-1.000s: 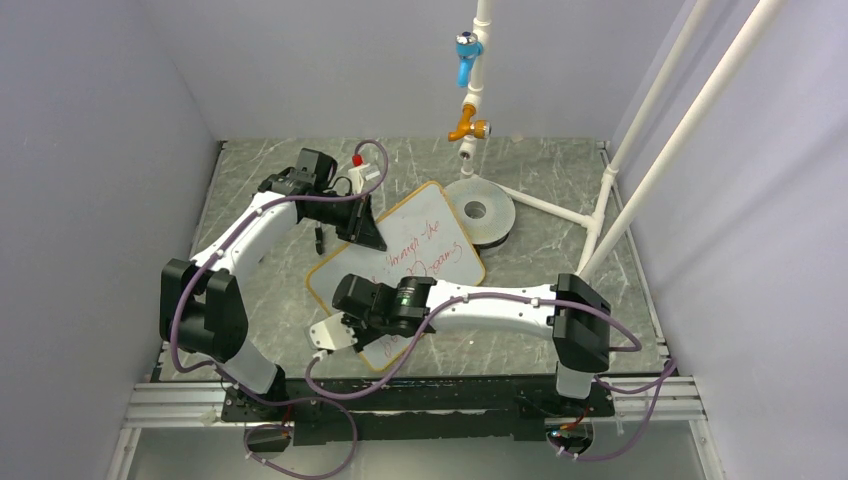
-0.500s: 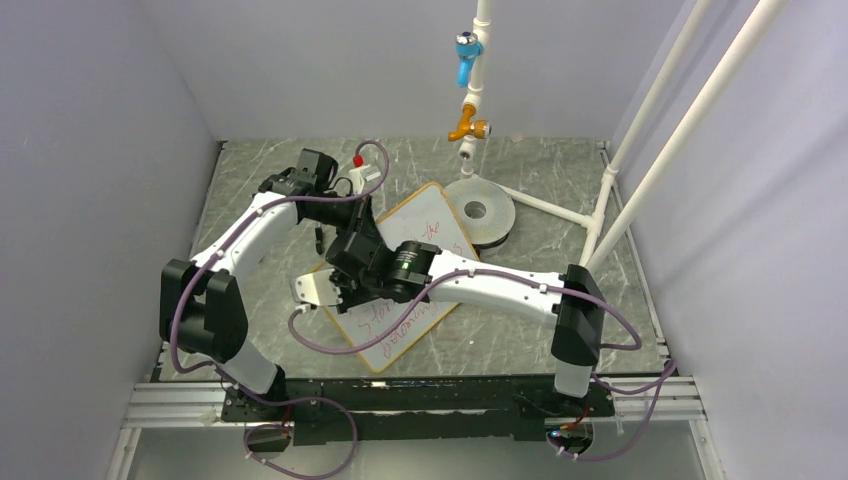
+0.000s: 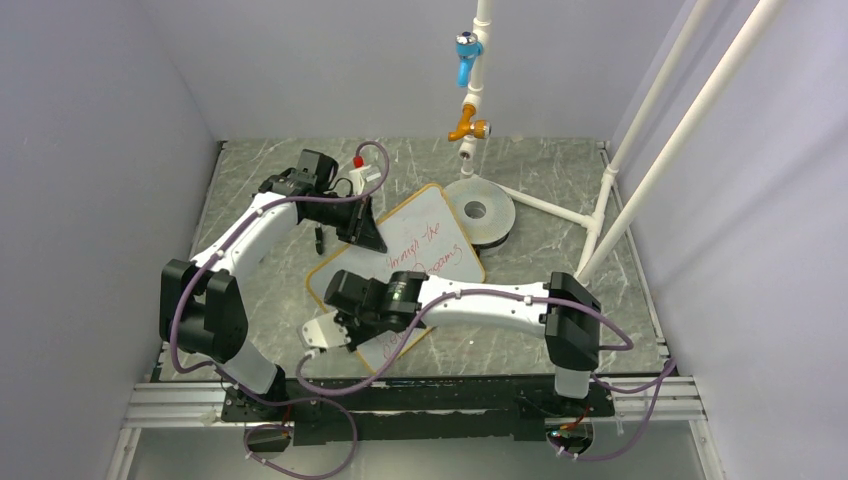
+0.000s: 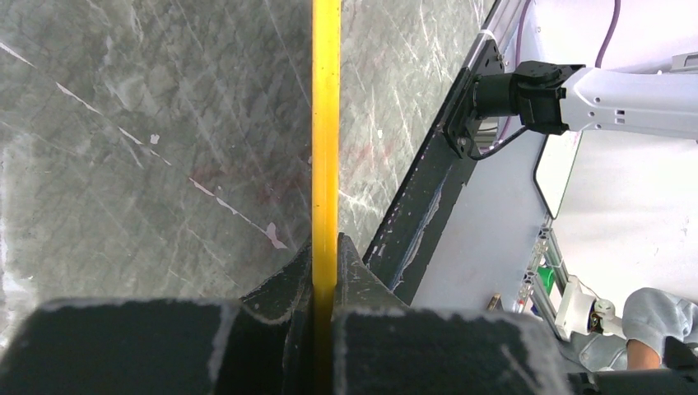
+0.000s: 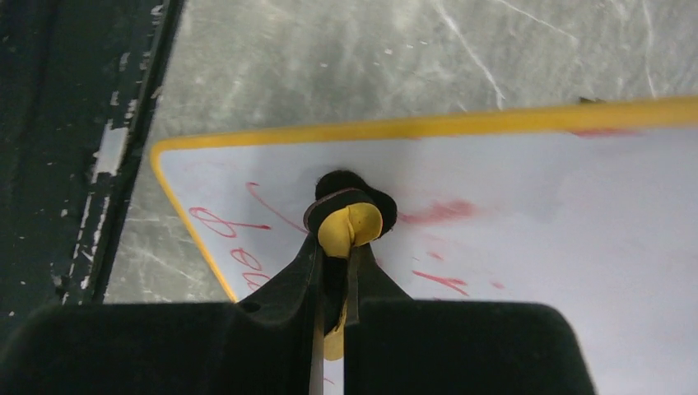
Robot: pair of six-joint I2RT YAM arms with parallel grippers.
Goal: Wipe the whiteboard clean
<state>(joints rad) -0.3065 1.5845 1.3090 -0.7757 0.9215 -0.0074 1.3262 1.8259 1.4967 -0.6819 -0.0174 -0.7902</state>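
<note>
**Both grippers on the whiteboard, eraser pressed to its near-left end**

The whiteboard [image 3: 432,228] [image 5: 535,206] was held up at a tilt over the marble table [image 3: 560,200], with a round grey disc [image 3: 482,212] touching its far-right corner. The left gripper [image 3: 362,228] [image 4: 325,255] sat at the board's far-left edge, with its jaws clamped tight on the yellow frame [image 4: 325,123]. The right gripper [image 3: 345,320] [image 5: 332,251] hung over the board's near-left end, its jaws closed on a small yellow-and-black eraser [image 5: 350,222] whose black pad touched the white surface close to that corner. Red handwriting [image 3: 415,250] [image 5: 222,222] ran across the board's middle and beside the eraser, and a red smear [image 5: 440,212] showed just to the eraser's other side.
</note>
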